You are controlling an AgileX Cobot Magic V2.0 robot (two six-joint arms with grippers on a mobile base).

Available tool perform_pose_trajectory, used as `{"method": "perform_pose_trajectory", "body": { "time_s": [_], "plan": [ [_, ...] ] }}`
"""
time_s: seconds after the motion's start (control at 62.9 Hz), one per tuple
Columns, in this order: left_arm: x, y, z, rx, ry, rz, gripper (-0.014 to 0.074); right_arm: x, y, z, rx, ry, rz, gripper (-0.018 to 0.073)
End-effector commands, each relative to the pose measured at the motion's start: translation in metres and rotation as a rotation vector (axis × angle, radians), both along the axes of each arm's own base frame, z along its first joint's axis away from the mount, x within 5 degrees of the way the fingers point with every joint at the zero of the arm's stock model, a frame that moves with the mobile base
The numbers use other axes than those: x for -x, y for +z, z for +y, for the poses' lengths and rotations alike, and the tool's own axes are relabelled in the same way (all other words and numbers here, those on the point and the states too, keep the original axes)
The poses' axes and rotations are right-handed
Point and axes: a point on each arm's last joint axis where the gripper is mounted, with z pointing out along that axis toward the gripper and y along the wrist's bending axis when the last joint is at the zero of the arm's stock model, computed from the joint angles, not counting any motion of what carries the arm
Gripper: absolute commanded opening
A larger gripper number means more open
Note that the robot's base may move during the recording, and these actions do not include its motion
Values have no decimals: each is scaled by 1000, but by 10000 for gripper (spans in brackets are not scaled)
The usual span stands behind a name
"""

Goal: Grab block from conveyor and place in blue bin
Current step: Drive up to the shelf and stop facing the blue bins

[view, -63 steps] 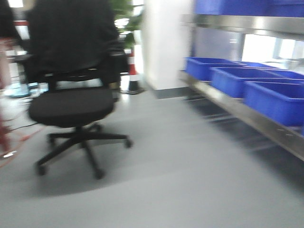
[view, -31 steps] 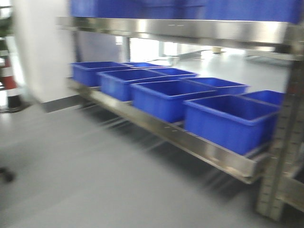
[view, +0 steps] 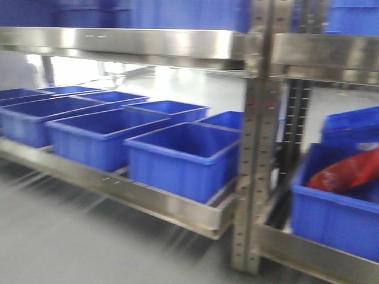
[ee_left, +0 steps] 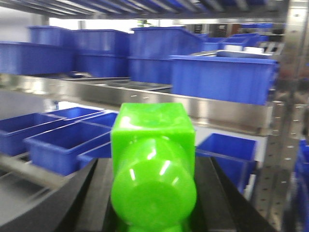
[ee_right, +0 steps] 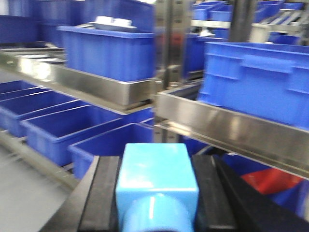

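Stainless-steel racking point(view: 148, 200) fills the front view, its lower shelf carrying a row of open blue bins point(view: 183, 155) set side by side. A perforated upright point(view: 256, 148) divides the bays. In the bay to the right of it, one bin point(view: 331, 216) contains a red item point(view: 349, 170); blur prevents identification. Grey floor point(view: 71, 242) lies in front of the rack.

Left gripper point(ee_left: 153, 166): jaws part-closed, clamped on a bright green block point(ee_left: 153, 140). Both black fingers point(ee_left: 96, 193) lie against the block's flanks with no gap visible. The block shows a square-sided section at the far end and a rounded, glossy section nearer the camera. It is held in the air, facing the rack, with open blue bins point(ee_left: 53, 140) on the low shelf beyond and to the left. It touches none of them.

Right gripper point(ee_right: 157, 166): jaws likewise drawn in and gripping a light-blue block point(ee_right: 157, 174) of the same form, squared at the far end and rounded at the near end. Black fingers point(ee_right: 207, 193) press on both sides. It is held clear of the rack, with open blue bins point(ee_right: 63, 129) on the bottom shelf ahead and to the left.

Neither block rests in a bin.
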Motion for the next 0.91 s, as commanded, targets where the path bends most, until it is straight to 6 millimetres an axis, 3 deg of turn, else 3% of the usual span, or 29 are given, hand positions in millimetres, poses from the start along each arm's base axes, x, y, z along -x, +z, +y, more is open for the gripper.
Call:
{"method": "perform_pose_trajectory", "body": {
  "time_s": [0.0,0.89],
  "plan": [
    [1,2,0,8,4,-23,-111,1,4,0,2,-2,-27,-162],
    [1,2,0,8,4,-23,-111,1,4,0,2,-2,-27,-162]
  ]
}}
